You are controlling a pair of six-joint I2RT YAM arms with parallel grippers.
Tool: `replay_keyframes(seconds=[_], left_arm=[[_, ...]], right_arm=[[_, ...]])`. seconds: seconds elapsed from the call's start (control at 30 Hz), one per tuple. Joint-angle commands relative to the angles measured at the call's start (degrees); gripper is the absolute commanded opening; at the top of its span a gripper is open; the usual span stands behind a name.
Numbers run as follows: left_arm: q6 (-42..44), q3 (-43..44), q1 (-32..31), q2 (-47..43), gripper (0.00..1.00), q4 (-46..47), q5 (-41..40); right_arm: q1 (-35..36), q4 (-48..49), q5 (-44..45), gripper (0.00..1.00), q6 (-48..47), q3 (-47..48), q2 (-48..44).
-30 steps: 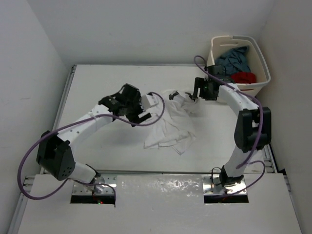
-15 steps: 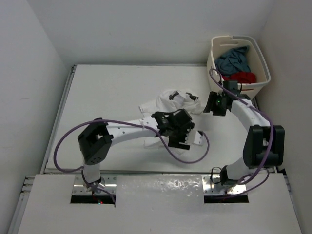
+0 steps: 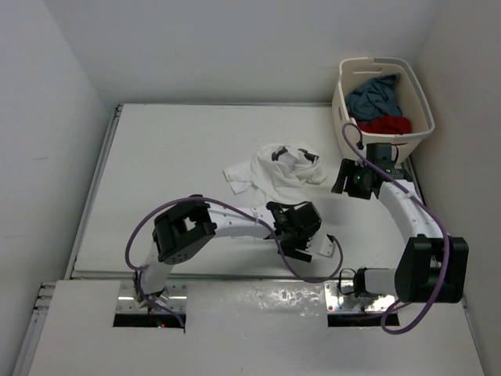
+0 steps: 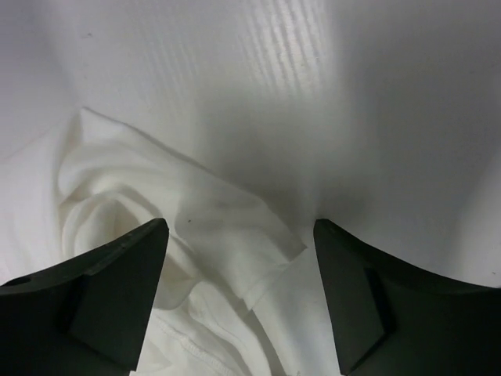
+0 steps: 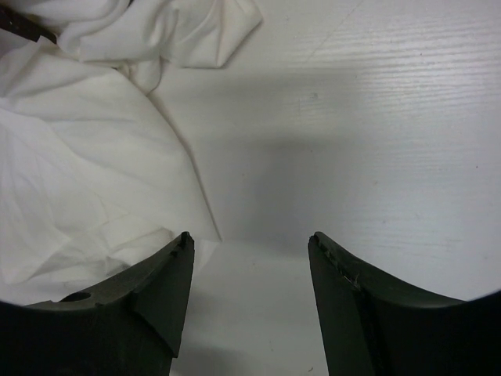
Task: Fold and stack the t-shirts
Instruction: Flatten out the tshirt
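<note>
- Since 1 second ago the left gripper (image 3: 300, 235) has swung from left of centre to the near middle of the table (image 3: 172, 157). The right gripper (image 3: 346, 178) has drawn back toward the right edge. The white t-shirt (image 3: 270, 171) still trails toward the near edge, its near part now mostly hidden under the left arm.
- The white t-shirt is soft, thin cloth, heaped in rounded folds with 1 sleeve sticking out at the left. Black markings show on its far folds.
- The left pincer is spread wide. In its wrist view the 2 dark, wedge-shaped fingers (image 4: 102, 290) stand apart over a creased hem of white cloth, and whether they touch it cannot be told.
- The right pincer is also spread, with nothing between its fingers (image 5: 149, 298) but bare tabletop. The white cloth lies just to its left.
- The cream plastic basket (image 3: 376, 61) stands at the far right corner, smooth-walled with rounded corners. In it the blue-grey t-shirt (image 3: 376, 95) lies crumpled behind the red t-shirt (image 3: 390, 124). The basket wall hides part of both.
- In the top view the left arm's wrist covers its fingertips, and the right arm's fingers are too small and dark to make out.
- The tabletop is white with a fine ribbed grain, glossy where light strikes it.
- Plain white walls (image 3: 235, 47) close in the table on 3 sides.
</note>
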Motion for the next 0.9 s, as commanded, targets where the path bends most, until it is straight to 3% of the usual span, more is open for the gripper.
replay_keyframes(seconds=[0.0, 0.1, 0.17, 0.2, 0.33, 0.43, 0.47, 0.53, 0.57, 0.7, 0.83, 0.87], left_arm=[[-1.31, -3.03, 0.2, -0.71, 0.73, 2.91, -4.48], [-1.48, -5.05, 0.29, -0.36, 0.6, 3.34, -4.66], [-2.96, -4.54, 0.2, 0.6, 0.14, 4.3, -5.01], [-3.76, -4.09, 0.29, 0.96, 0.0, 4.83, -7.36], [-9.38, 2.83, 4.05, -3.94, 0.0, 1.08, -7.48], [-15.97, 21.43, 11.96, -7.9, 0.0, -11.65, -0.9], [-18.33, 32.71, 15.81, -8.61, 0.0, -16.73, 0.6], [-18.71, 46.97, 17.68, -10.19, 0.0, -21.06, -1.57], [-16.27, 50.11, 17.69, -11.16, 0.0, -21.7, -2.98], [-14.23, 49.62, 17.08, -22.64, 0.0, -15.39, -10.1], [-14.14, 48.64, 16.46, -29.18, 0.0, -8.45, -15.55], [-13.36, 49.08, 16.46, -30.06, 0.0, -7.48, -20.17]], right_arm=[[0.06, 0.54, 0.14, 0.6, -0.04, -0.54, -2.71], [0.06, 0.71, 0.4, 0.6, -0.04, -0.28, -2.89], [0.06, 1.24, -0.12, 0.6, -0.39, -0.36, -2.71], [0.06, 1.32, 0.05, 0.59, -0.74, -0.36, -2.54], [-0.64, -0.16, 1.46, 0.58, -1.8, 0.34, -2.01], [-1.61, -1.48, 1.63, 0.57, -1.97, 2.53, -2.53], [-1.61, -1.92, 2.33, 0.57, -2.06, 3.32, -3.14], [-1.61, -2.89, 4.0, 0.57, -2.15, 5.43, -4.02], [-1.61, -3.07, 4.09, 0.57, -2.32, 6.74, -5.16], [-1.61, -5.78, 7.77, 0.57, -4.25, 11.05, -7.19], [-1.69, -7.29, 6.3, 0.57, -5.49, 17.54, -7.46], [-1.69, -7.11, 5.77, 0.56, -5.4, 18.52, -7.46]])
